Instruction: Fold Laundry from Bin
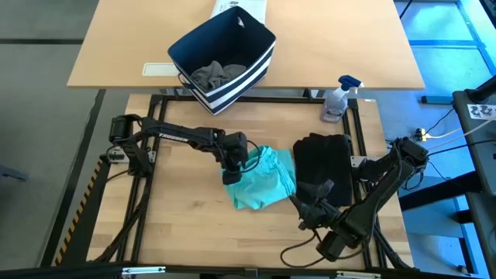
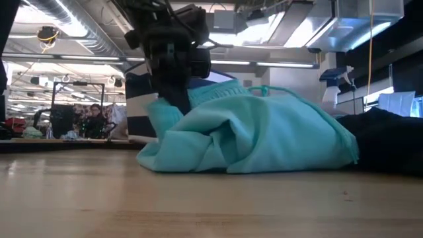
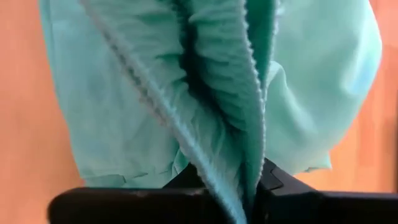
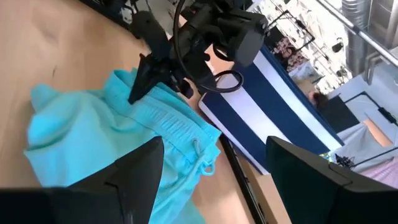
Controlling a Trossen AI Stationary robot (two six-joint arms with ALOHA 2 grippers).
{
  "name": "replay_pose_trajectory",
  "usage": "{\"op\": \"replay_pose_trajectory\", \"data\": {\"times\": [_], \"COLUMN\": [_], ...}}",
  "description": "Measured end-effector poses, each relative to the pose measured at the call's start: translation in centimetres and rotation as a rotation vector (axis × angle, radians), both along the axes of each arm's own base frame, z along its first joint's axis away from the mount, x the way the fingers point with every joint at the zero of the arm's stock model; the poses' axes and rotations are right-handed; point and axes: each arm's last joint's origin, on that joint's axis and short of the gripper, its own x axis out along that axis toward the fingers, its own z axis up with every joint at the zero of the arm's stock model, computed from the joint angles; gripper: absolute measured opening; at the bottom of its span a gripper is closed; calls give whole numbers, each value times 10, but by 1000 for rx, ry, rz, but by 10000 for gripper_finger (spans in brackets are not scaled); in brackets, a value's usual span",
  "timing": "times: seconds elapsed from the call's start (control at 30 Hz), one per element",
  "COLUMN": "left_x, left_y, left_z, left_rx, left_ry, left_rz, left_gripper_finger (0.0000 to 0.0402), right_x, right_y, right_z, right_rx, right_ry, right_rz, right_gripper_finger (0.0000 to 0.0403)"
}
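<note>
From above, the teal piece [image 1: 265, 180] lies crumpled on the counter [image 1: 186, 225] between the two arms. The left gripper [image 1: 231, 172] sits at the cloth's edge on its own side, so nearly all the garment spreads away from its fingers toward the right arm. The right gripper [image 1: 308, 203] hangs just off the opposite edge, beside the black T-shirt [image 1: 324, 164] lying folded next to the teal. The bin [image 1: 223, 58] stands well behind on the far table, with a grey garment [image 1: 217, 74] left inside.

At counter height, the left gripper [image 2: 173, 63] comes down onto the raised end of the teal piece [image 2: 264, 132]; the cloth's long axis runs away from the fingers, low along the counter [image 2: 198, 205].

Through the left wrist camera, the ribbed waistband [image 3: 230, 93] runs straight into the fingers [image 3: 277, 180], which are pinched shut on it, the rest of the garment hanging beyond them.

Through the right wrist camera, the right fingers [image 4: 134, 177] stand wide apart and empty, with the teal piece [image 4: 93, 143] directly ahead and the left gripper [image 4: 144, 79] at its far edge. Judging from this, the free corner lies nearer the right arm, which would have to take it.
</note>
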Motion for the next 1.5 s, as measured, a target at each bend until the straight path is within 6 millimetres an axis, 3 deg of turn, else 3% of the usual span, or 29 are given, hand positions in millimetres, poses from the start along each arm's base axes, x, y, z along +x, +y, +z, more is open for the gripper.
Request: {"op": "replay_pose_trajectory", "data": {"times": [0.43, 0.6, 0.77, 0.87, 0.97, 1.1, 1.23, 1.33, 1.5], "left_x": [1, -3, 2, 10, 10, -3, -13, -22, -37], "left_y": [3, 13, 15, -8, -52, -107, -155, -171, -176], "left_z": [7, 24, 55, 70, 71, 53, 26, 6, -13], "left_rx": [79, 167, 245, 287, 370, 452, 416, 307, 232], "left_ry": [-68, 9, 37, -16, -17, 2, -167, -255, -314], "left_rz": [-74, -32, -22, -93, -175, -180, -81, 17, 294], "left_gripper_finger": [222, 240, 242, 239, 228, 216, 214, 214, 214], "right_x": [3, 2, 6, 13, 22, 33, 46, 57, 68], "right_y": [-7, -8, -10, -11, -10, -13, -24, -32, -44], "right_z": [4, 8, 6, 3, -3, -16, -33, -41, -47], "right_rx": [45, 57, 123, 188, 203, 255, 304, 391, 428], "right_ry": [25, 17, 59, 107, 128, 167, 189, 187, 151], "right_rz": [-15, -15, -16, -7, 37, 104, 165, 246, 309], "right_gripper_finger": [282, 282, 278, 265, 248, 229, 226, 229, 229]}}
